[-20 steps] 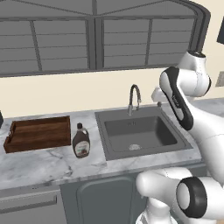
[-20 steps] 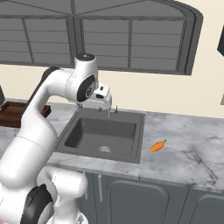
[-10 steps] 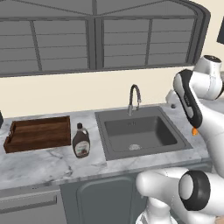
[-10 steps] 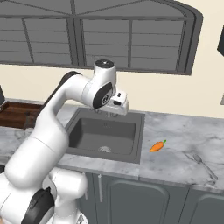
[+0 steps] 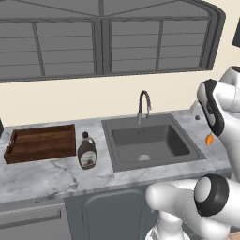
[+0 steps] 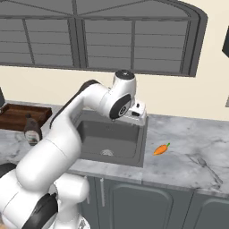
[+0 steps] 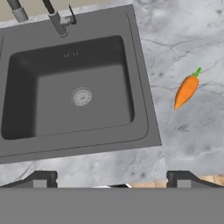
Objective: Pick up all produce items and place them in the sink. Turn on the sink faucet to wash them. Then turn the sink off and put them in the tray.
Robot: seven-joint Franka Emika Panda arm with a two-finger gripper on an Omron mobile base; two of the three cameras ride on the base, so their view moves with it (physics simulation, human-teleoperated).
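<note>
The small orange carrot (image 7: 187,89) lies on the marble counter just right of the sink (image 7: 52,87), its green tip pointing away from the basin. It also shows as the carrot (image 6: 161,149) and, past my arm, the carrot (image 5: 209,139). My gripper (image 7: 111,181) hangs high over the sink's right rim, open, its fingertips (image 7: 41,179) wide apart and nothing between them. The sink (image 5: 150,140) is bare inside, with a round drain. The faucet (image 5: 144,104) stands at its back edge, with no water running. The wooden tray (image 5: 41,143) sits far left, with nothing in it.
A brown syrup bottle (image 5: 86,152) stands between the tray and the sink. A metal utensil (image 6: 205,165) lies on the counter right of the carrot. A grey arched window is above, and the counter's front edge runs close below the sink.
My arm has swung to the right, from near the faucet over the basin to above the sink's right rim. The carrot, bottle and tray have not moved.
</note>
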